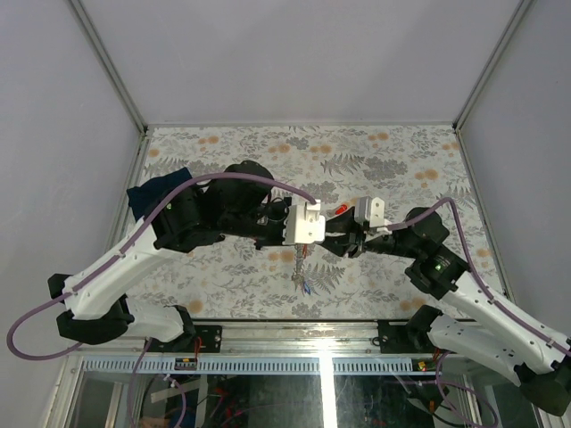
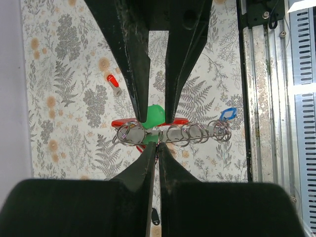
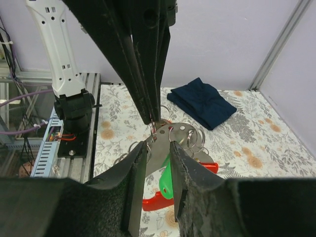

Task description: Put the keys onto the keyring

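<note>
Keyring sits mid-frame in the left wrist view, held off the table: a row of thin shiny wire coils, a glossy red curved strap behind them and a flat grey fob. Left gripper is clenched, its matte black wedge-shaped fingertips pinched together on the ring wire. Right gripper comes in from the top of that same view, jaws partway apart around the fob and a green plastic tag. Cannot tell if they press on it or only flank it. A blue diamond-shaped tag hangs at the right end of the coils. In the top view the keys dangle as a small metal cluster just below the two grippers at frame centre, too small to count. One loose red-tagged key lies on the table in the upper left of the left wrist view, and a black tag lies at the bottom edge, partly hidden by the fingers. The table cover is a pale floral print with grey ferns and orange blooms. A folded dark blue cloth, soft and matte, lies at the left of the table in the top view, well apart from the ring. A ribbed aluminium rail runs down the right of the left wrist view. Both sets of black fingers block much of the fob and strap.
</note>
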